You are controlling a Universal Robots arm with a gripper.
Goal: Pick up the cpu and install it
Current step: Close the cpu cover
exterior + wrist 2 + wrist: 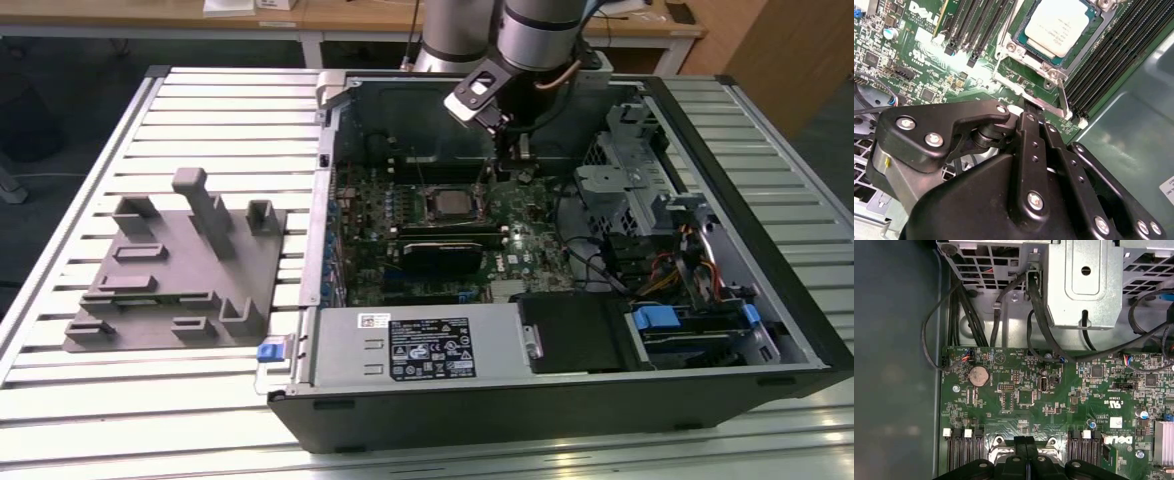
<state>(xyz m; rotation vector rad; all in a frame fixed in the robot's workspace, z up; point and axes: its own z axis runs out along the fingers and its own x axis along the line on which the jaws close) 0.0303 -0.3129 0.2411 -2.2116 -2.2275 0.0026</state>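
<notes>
Cpu sits in socket on motherboard inside open case; jaws pressed together, empty, beside socket.

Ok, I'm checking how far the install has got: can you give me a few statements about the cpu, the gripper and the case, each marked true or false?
1. The cpu lies in its socket on the motherboard. True.
2. The gripper is holding the cpu. False: the gripper is shut with nothing between its fingers, and the cpu sits in the socket apart from it.
3. The grey fixture stands on the table, on the exterior view's left of the case. True.
4. The case is closed up. False: its side is open and the motherboard is exposed.
</notes>
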